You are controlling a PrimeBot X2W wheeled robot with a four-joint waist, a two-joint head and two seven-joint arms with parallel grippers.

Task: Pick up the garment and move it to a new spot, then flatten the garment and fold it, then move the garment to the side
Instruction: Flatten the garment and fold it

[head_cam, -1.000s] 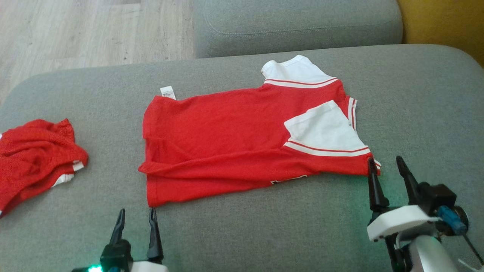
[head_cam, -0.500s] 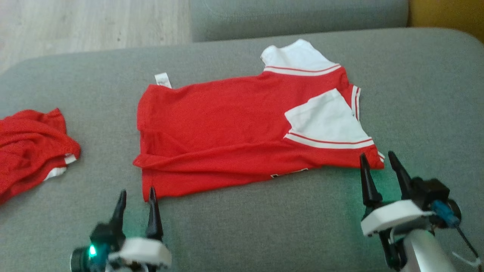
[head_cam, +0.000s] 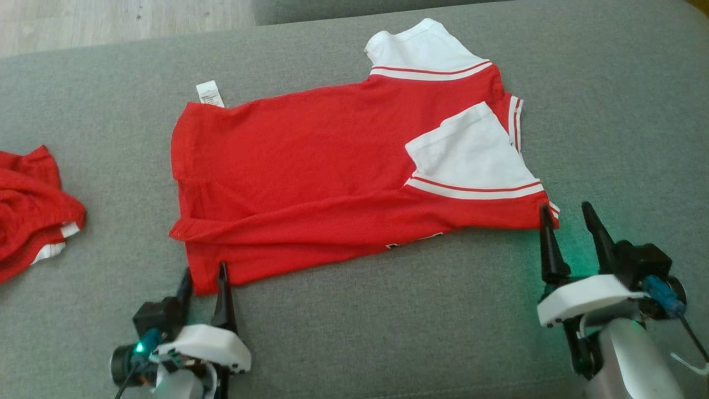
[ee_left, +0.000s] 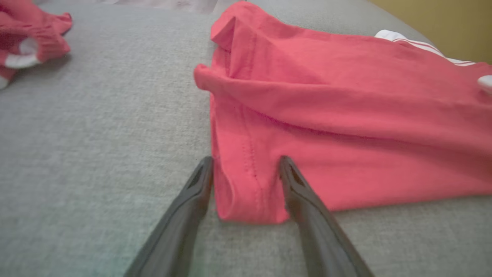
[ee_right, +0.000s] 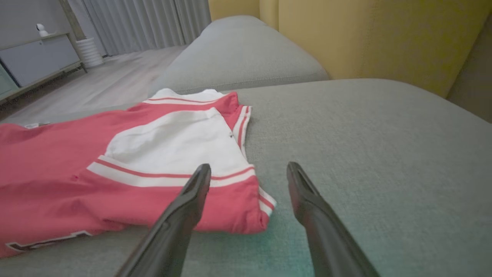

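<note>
The left gripper (head_cam: 205,270) has slid forward. A second ago its tips stopped short of the red and white shirt (head_cam: 310,166). Now they stand apart on both sides of its near corner, not squeezing. The shirt lies flat in the middle of the grey sofa seat (head_cam: 388,321). A crumpled red cloth (head_cam: 27,205) sits well off to its left. Farther back are a wood floor (head_cam: 111,22), curtains (ee_right: 142,23) and a yellow sofa backrest. The right gripper (head_cam: 566,206) hovers, spread wide, at the shirt's other near corner.

Left gripper (head_cam: 205,270): near left, fingers apart, pointing far.
Right gripper (head_cam: 566,206): near right, fingers spread wide, pointing far.
</note>
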